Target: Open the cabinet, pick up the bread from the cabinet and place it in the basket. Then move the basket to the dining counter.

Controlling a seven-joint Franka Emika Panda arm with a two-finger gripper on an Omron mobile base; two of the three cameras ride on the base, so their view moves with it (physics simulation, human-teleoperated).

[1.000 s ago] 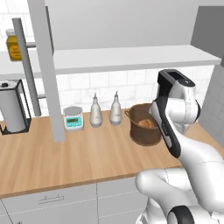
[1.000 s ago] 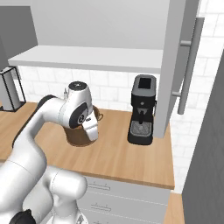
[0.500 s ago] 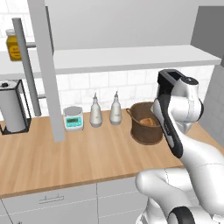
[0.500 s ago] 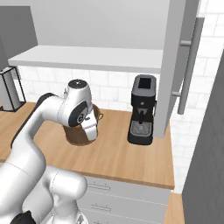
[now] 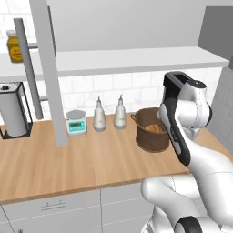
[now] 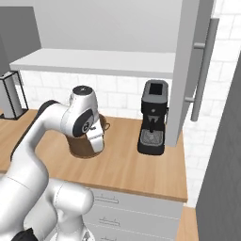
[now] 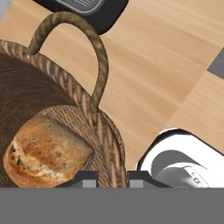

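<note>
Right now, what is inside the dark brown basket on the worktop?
The bread lies inside the basket, against its woven wall. The basket's floor under the bread is covered, so nothing else can be confirmed there.

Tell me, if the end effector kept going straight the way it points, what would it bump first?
Probably the basket. The end effector is open right at its woven rim, with the bread just inside; depth is hard to judge.
</note>
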